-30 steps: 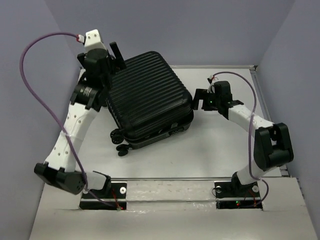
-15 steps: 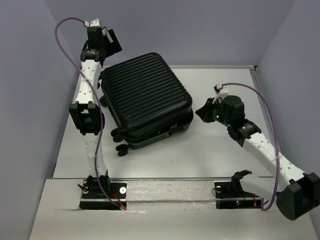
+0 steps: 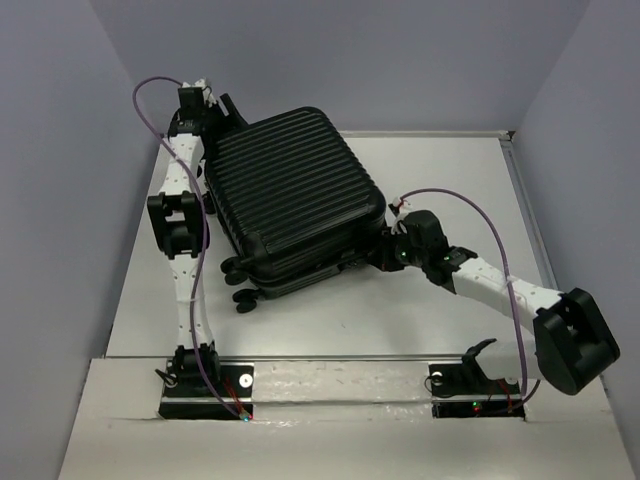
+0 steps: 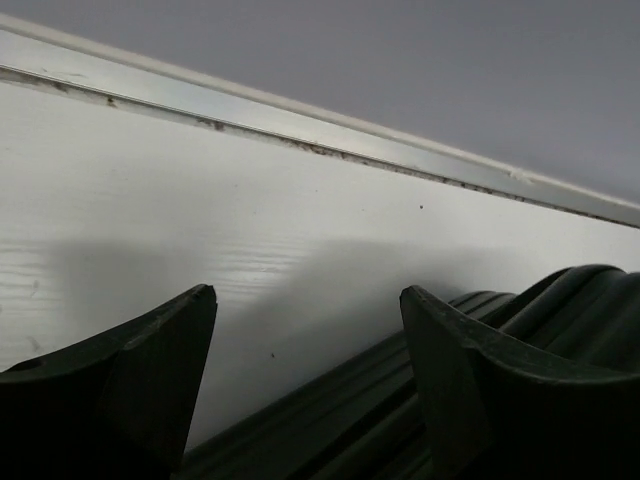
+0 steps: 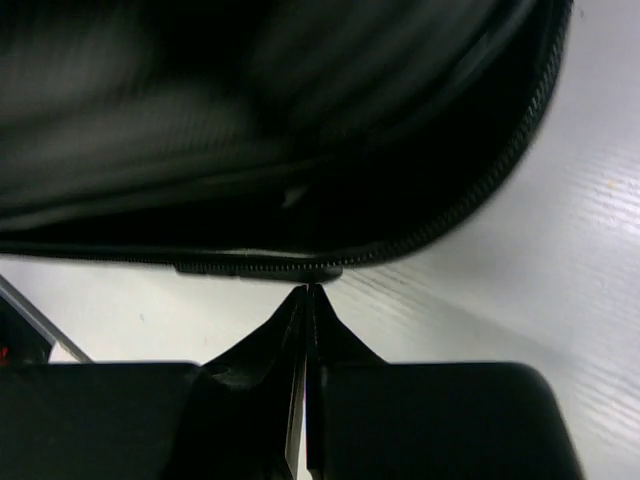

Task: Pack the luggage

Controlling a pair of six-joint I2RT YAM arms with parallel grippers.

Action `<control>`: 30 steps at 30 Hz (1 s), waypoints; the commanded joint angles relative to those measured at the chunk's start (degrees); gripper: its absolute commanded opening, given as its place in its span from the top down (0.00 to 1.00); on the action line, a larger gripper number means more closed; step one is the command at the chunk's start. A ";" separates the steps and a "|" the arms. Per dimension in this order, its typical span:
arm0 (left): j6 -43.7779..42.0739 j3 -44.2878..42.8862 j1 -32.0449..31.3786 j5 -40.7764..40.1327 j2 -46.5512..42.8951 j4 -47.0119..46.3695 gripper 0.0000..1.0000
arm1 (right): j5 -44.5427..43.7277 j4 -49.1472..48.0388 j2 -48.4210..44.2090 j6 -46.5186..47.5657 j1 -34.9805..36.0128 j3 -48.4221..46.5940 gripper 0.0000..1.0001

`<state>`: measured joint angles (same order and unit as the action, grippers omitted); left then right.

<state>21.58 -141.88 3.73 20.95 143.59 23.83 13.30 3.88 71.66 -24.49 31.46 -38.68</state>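
Pale lavender walls (image 3: 400,60) box in a white table (image 3: 440,180) in the overhead view. The luggage (image 3: 295,190) sits a bit up and left of the middle of the frame. It's a black hard shell with long ribbed grooves, rounded corners, lying flat and turned at an angle. Its little black wheels (image 3: 240,298) poke out at the lower left corner. The left gripper (image 3: 228,108) is up at the upper left, right by the far corner of the case, with a purple cable (image 3: 148,92) looping over the arm. The right gripper (image 3: 383,248) is tucked against the lower right corner of the case, low near the table.

Left wrist cam: smooth white table (image 4: 200,200) with a faint wood-grain texture, and a thin metal strip (image 4: 300,122) where it meets the wall. The left gripper (image 4: 308,300) has its jaws well apart, two dark wedge-shaped fingers (image 4: 140,380) with bare table between them. A glossy ribbed bit of the luggage (image 4: 570,300) curves in at the lower right, just behind the finger on that side.

Right wrist cam: the right gripper (image 5: 305,292) has its jaws pressed together into a point. The tips sit just under the zipper (image 5: 480,210) running round the curved edge of the luggage (image 5: 250,100). Can't tell if they're pinching anything there. The shell is blurry and dark up top, with white table (image 5: 570,260) to the right.
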 commanded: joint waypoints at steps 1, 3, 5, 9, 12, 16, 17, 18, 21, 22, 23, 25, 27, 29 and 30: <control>-3.30 6.85 -1.26 7.61 -0.59 0.78 0.16 | -1.26 -11.17 4.18 -3.80 0.00 -4.38 0.93; -4.09 9.33 -2.40 6.31 -1.81 1.99 0.16 | -3.27 -13.98 6.02 -4.34 0.00 -5.70 0.93; -3.40 17.28 -3.28 5.42 -6.36 0.70 0.16 | -5.03 -14.51 7.70 -3.99 -0.52 -7.46 0.93; -0.68 38.66 -3.46 4.45 -19.78 -8.26 0.16 | -4.78 -16.87 10.43 -4.16 -3.24 -10.80 0.93; 1.35 53.44 -3.38 1.31 -31.06 -13.11 0.16 | -0.31 -17.86 14.11 -4.78 -5.97 -15.19 0.93; 1.88 67.68 -3.46 -2.92 -44.95 -13.82 0.16 | 8.65 -17.86 23.77 -6.09 -8.87 -26.77 0.93; 2.14 73.88 -3.46 -3.37 -51.59 -14.51 0.16 | 12.41 -15.85 29.71 -7.23 -8.88 -35.07 0.93; 2.15 77.08 -3.38 -3.02 -55.05 -15.91 0.16 | 13.93 -13.48 32.99 -7.67 -8.88 -40.37 0.91; 1.62 86.41 -3.38 -5.39 -68.23 -14.78 0.12 | 20.01 -0.23 44.34 -7.59 -9.40 -60.60 0.66; 1.45 89.30 -3.46 -6.18 -71.40 -13.91 0.11 | 19.40 2.68 45.31 -6.89 -9.40 -63.25 0.57; 1.36 90.20 -3.38 -6.53 -77.17 -13.21 0.10 | 17.92 4.97 45.15 -5.23 -10.45 -64.06 0.47; 0.05 90.90 -3.46 -8.28 -82.04 -10.67 0.08 | 16.07 5.70 41.31 -3.73 -11.68 -61.02 0.26; -0.84 90.56 -3.46 -11.17 -87.48 -9.08 0.06 | 13.78 6.22 37.87 -2.76 -13.96 -57.49 0.14; -1.45 89.94 -3.38 -12.51 -89.88 -7.75 0.05 | 11.94 7.80 33.21 -0.04 -15.20 -53.27 0.09; -1.46 89.85 -3.46 -12.69 -90.76 -7.84 0.04 | 10.71 8.33 31.63 0.84 -15.20 -51.95 0.07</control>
<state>19.57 -50.59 3.51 1.93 56.95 20.25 15.44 8.80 114.04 -26.81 11.99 -94.21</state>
